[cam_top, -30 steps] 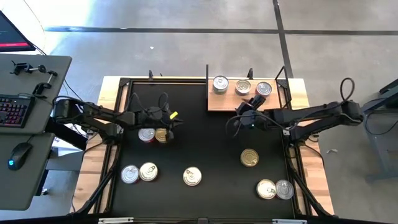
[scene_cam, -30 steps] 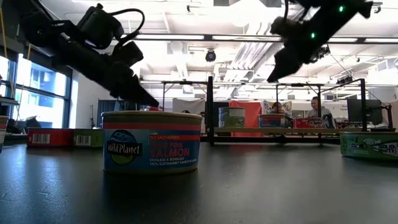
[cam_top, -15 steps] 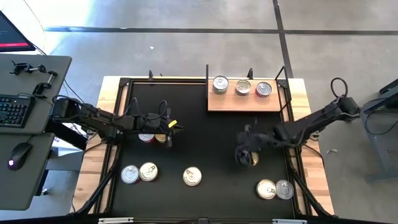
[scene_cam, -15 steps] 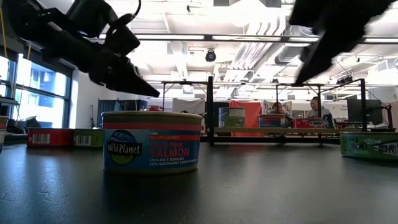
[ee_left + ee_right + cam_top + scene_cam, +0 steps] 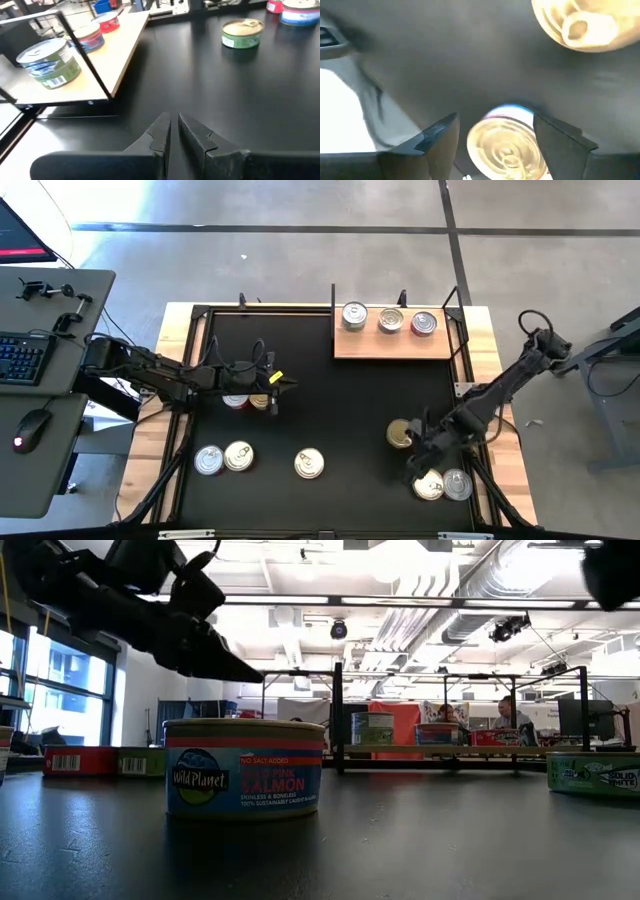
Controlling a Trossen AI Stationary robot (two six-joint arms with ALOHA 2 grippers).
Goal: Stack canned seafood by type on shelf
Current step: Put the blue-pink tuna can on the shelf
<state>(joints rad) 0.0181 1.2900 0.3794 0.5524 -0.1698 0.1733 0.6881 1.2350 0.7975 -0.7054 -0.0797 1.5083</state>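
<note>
Right hand [image 5: 418,472] sits low at the lower right of the high view, fingers [image 5: 438,135] spread wide either side of a gold-lidded tin [image 5: 428,485] on the black mat [image 5: 340,410], nothing gripped; in the right wrist view that tin's lid lies between the two fingers with a gap on each side. A silver-lidded tin [image 5: 458,484] touches the gold one on its right. Another gold-topped tin [image 5: 400,433] rests just above the hand, near the middle right of the mat. Left hand [image 5: 273,387] hangs at the middle left of the high view, fingers nearly together and holding nothing, directly over a pair of tins [image 5: 247,400], one silver-lidded, one gold, partly hidden beneath the arm. Lower left of the mat: two tins side by side and touching [image 5: 223,459]. A lone tin [image 5: 309,464] at lower centre; the low view shows it close up with a salmon label. Shelf [image 5: 395,343], a pale wooden board, lies at the upper right of the mat. Three tins stand along it in a row, apart from one another: a silver lid [image 5: 354,315], a gold lid [image 5: 391,320] and a red-sided one [image 5: 424,324]. Wooden table [image 5: 178,320] edge shows around the mat. Low view background: a person [image 5: 507,712] seated far off at the right.
</note>
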